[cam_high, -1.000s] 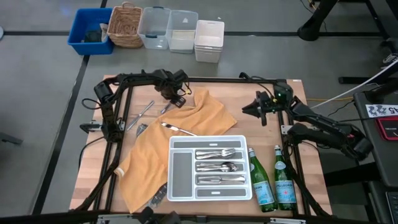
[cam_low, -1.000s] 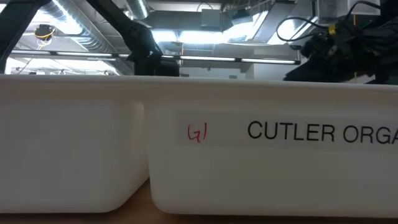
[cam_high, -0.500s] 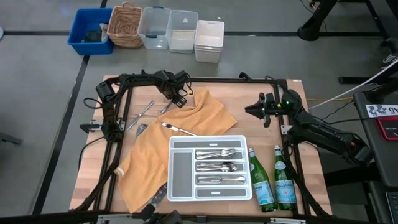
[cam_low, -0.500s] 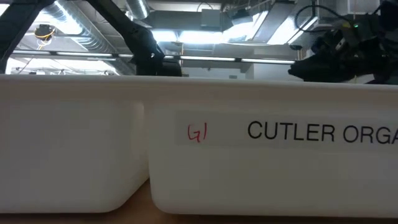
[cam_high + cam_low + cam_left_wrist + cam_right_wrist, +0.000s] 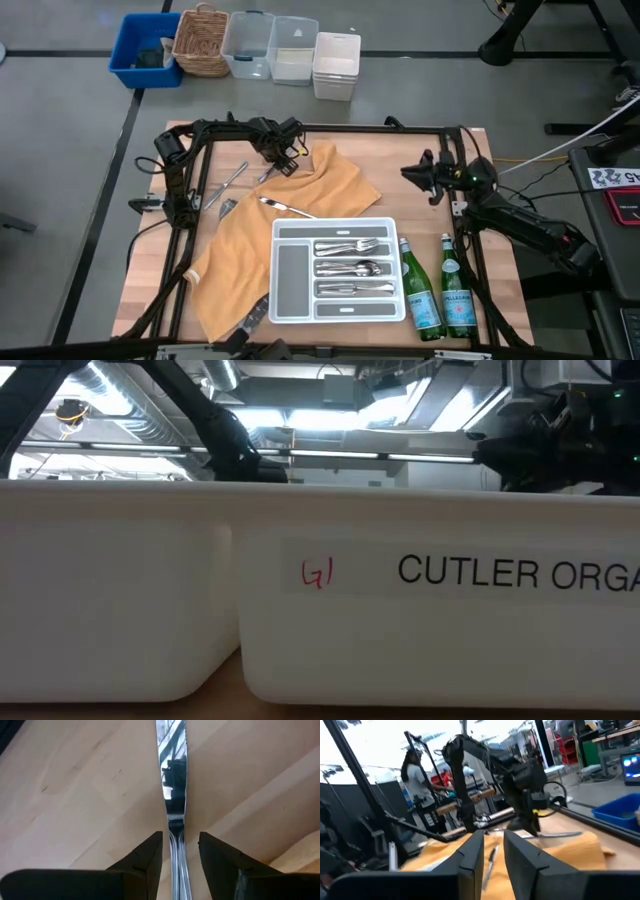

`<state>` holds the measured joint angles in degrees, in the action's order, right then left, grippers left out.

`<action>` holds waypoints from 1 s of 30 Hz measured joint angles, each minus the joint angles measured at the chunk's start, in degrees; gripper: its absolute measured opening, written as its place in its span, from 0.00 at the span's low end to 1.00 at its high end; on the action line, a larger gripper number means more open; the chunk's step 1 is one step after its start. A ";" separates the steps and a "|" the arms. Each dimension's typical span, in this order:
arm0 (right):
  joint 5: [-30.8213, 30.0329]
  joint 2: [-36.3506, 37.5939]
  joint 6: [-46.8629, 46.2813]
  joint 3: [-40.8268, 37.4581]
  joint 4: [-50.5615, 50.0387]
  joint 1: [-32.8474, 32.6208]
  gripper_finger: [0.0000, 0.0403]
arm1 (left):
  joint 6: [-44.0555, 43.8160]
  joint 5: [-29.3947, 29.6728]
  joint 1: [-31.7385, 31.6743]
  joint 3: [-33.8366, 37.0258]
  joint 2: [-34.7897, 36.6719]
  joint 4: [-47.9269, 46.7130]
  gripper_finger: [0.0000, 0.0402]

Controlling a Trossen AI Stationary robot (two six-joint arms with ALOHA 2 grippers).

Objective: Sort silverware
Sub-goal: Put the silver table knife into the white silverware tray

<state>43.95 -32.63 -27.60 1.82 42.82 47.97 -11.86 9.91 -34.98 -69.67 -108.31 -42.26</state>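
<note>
The silverware is partly sorted: forks, spoons and knives already lie in three slots of the white tray on the orange cloth. Loose pieces are left at the far left of the bench: a knife on the cloth, and a few pieces on the bare wood beside the cloth.

The left claw is low over the far edge of the cloth. In the left wrist view its fingers stand apart on either side of a knife that lies flat on the wood, the handle between them, not yet clamped. This arm has hardly moved in the last second.

The right claw has changed more. A second ago it was pointing toward the middle of the bench; now it has pulled back toward the right frame and is held high and empty, its fingers with a narrow gap between them. In my judgement this arm is making room, and the next pick belongs to the left arm.

The step in hand is the closing on the knife handle. The handle is thin and flat on the wood, so the fingers may slip over it.

Two green bottles lie just beside the tray.
</note>
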 joint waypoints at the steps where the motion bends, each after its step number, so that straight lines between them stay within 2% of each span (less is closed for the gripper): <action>1: 0.01 0.02 -1.09 -0.64 1.34 0.00 0.19 | 0.00 0.00 0.00 0.04 -0.02 0.48 0.29; 12: -0.03 0.01 -3.63 -1.22 2.67 0.00 0.19 | 2.10 0.96 -0.24 0.04 -0.24 2.80 0.29; 22: -0.19 -0.05 -3.46 -1.33 2.11 0.00 0.19 | 2.23 0.56 -1.29 -0.28 -3.71 2.45 0.29; 30: -2.02 -0.25 -1.28 -1.37 1.87 0.00 0.19 | 2.25 -1.11 -1.40 -0.24 -3.87 1.57 0.14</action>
<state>41.93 -32.88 -28.88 0.45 44.69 47.97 -9.61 8.80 -36.38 -69.91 -112.18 -40.69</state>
